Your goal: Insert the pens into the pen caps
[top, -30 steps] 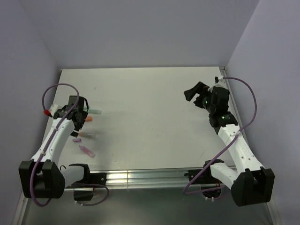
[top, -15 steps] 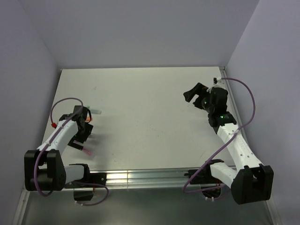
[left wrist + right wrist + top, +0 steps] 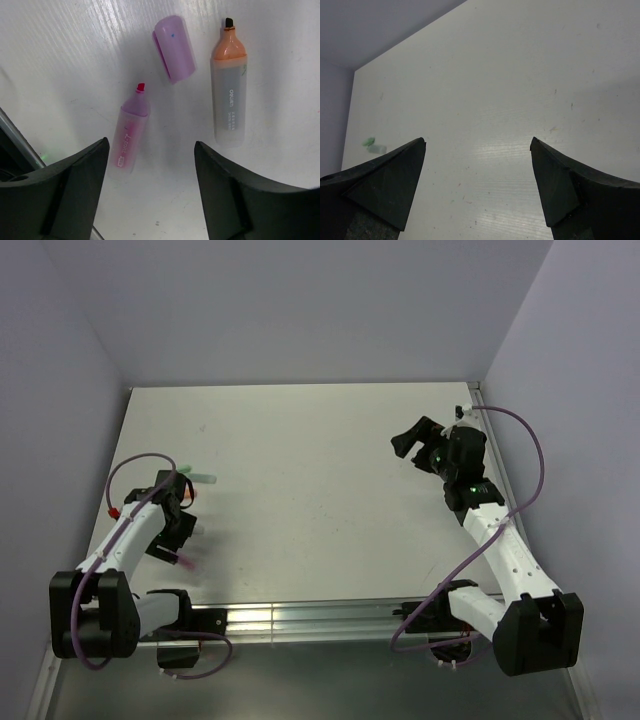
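White table [image 3: 60,50], approach step — my left gripper [image 3: 150,146], jaws wide, above pink pen [image 3: 129,132]; purple cap [image 3: 174,48] beside its tip. Next: centred grasp.

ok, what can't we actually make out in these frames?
- Top view: the left arm covers the purple cap.
- Right wrist view: the green pen is a tiny blur; capped or not, can't tell.
- Left wrist view: print on the pink pen is too blurred to read.
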You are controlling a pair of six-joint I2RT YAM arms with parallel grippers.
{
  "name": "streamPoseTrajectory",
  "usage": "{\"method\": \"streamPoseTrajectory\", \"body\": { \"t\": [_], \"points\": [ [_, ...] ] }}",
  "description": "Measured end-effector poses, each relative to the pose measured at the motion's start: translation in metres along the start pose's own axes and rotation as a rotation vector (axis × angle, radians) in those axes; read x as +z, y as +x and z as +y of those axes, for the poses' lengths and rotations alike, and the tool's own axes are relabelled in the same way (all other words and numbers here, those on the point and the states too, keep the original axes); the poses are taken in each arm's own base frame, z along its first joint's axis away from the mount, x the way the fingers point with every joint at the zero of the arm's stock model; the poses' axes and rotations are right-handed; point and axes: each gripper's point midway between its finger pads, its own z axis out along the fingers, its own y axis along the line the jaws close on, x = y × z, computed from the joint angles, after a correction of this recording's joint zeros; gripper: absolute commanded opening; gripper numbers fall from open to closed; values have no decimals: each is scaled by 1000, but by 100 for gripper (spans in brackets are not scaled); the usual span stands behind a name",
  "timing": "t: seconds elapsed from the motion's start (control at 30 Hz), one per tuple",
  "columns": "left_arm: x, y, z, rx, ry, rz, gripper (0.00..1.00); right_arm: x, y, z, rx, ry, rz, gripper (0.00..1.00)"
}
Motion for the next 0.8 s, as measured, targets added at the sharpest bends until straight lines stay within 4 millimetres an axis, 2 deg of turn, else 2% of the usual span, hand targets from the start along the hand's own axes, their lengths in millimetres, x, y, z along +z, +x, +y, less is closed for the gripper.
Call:
{"method": "streamPoseTrajectory", "body": {
  "t": [0.47,0.77,0.8],
  "points": [
    [2,3,3,9,-23,14,70,0,0,0,0,0,1,93],
    [18,19,15,25,-66,60,65,0,0,0,0,0,0,93],
    [20,21,16,26,-72,67,61,0,0,0,0,-1,0,93]
  ]
}}
